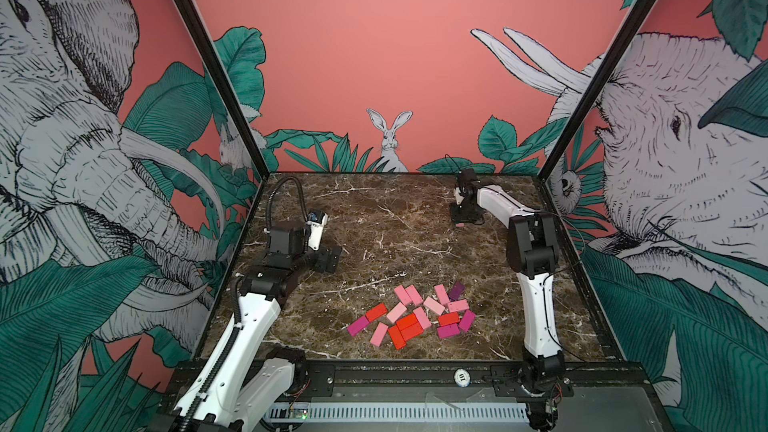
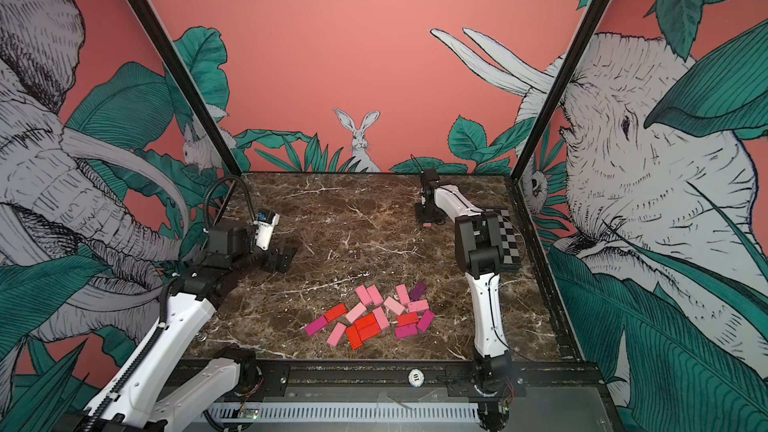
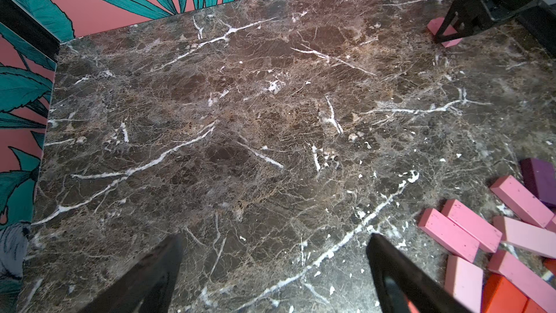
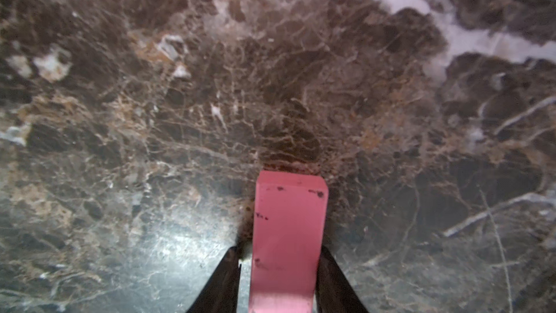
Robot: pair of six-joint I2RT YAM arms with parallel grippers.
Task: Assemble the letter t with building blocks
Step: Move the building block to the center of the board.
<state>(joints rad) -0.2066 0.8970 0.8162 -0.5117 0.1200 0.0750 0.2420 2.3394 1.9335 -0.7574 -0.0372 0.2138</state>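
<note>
Close to you, the building blocks (image 1: 415,317) lie in a heap on the table (image 1: 374,209): red, pink, magenta and one purple. A bit further in, your left claw (image 1: 327,258) is over bare table. Its wrist view shows the fingers spread wide.

A top view shows a checkered board (image 2: 509,238) behind the right arm.

Far back, your right claw (image 1: 459,220) is down at one pink block (image 1: 459,225), well apart from the heap. Up close in the right wrist view, one finger touches the block. The other shows a thin gap, so you cannot tell if it pinches.
</note>
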